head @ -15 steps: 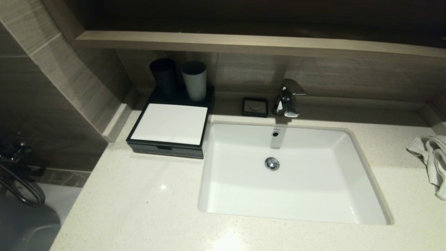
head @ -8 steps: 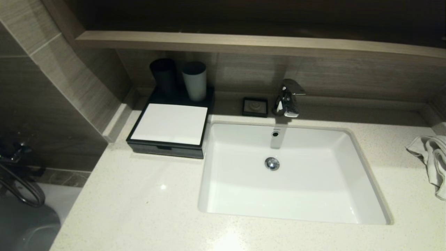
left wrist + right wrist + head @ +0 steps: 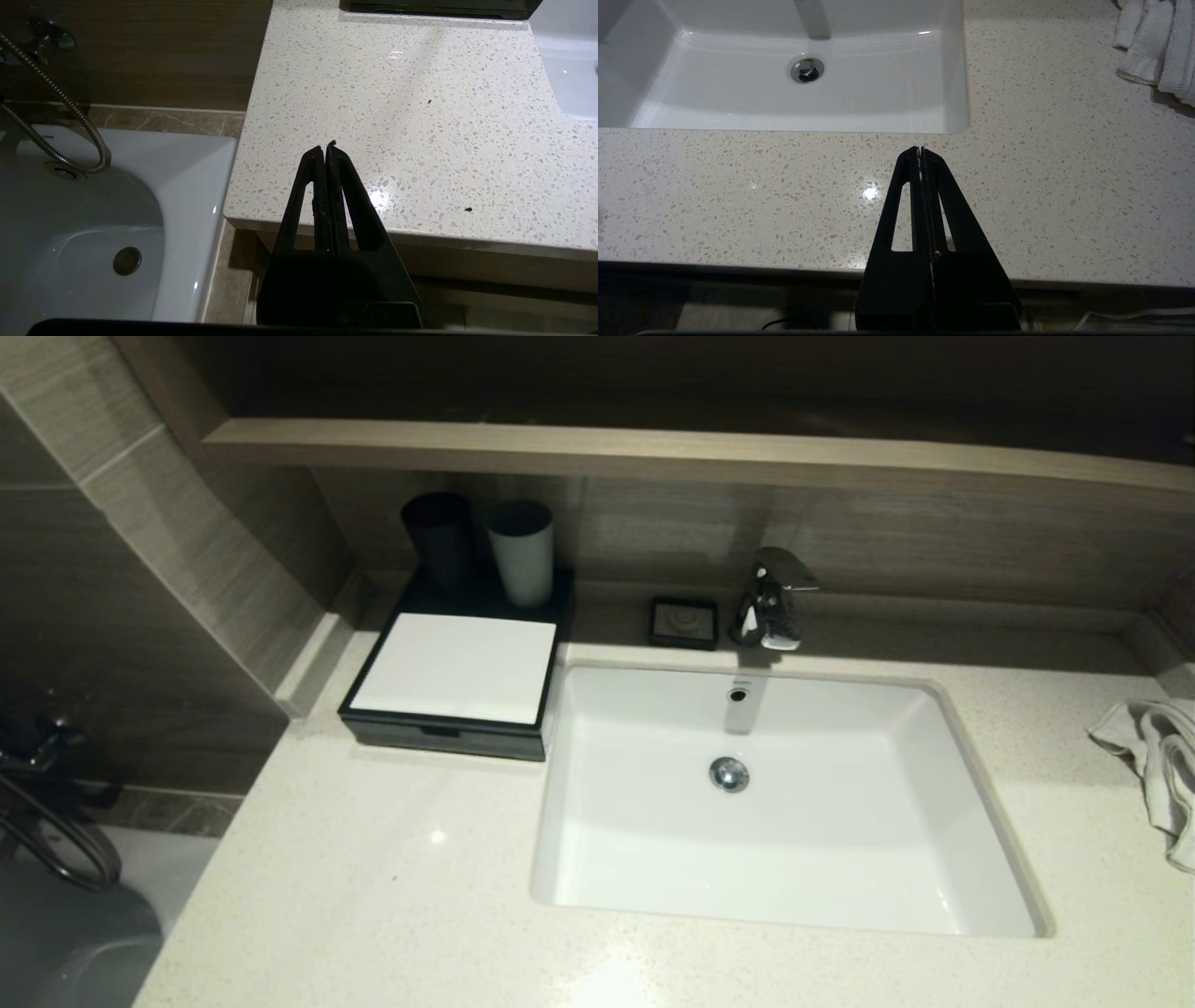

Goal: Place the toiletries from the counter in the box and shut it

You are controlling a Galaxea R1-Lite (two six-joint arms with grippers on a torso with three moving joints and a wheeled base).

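Note:
A black box (image 3: 446, 733) with a white top sits shut at the counter's back left, beside the sink. I see no loose toiletries on the counter (image 3: 373, 887). My left gripper (image 3: 325, 148) is shut and empty, held above the counter's front left corner. My right gripper (image 3: 920, 151) is shut and empty, held above the counter's front strip near the sink's (image 3: 952, 70) right corner. Neither gripper shows in the head view.
A black cup (image 3: 438, 539) and a grey cup (image 3: 523, 553) stand behind the box. A small black soap dish (image 3: 684, 621) and the chrome tap (image 3: 771, 597) are at the back. A white towel (image 3: 1158, 765) lies at the right edge. A bathtub (image 3: 93, 224) lies left of the counter.

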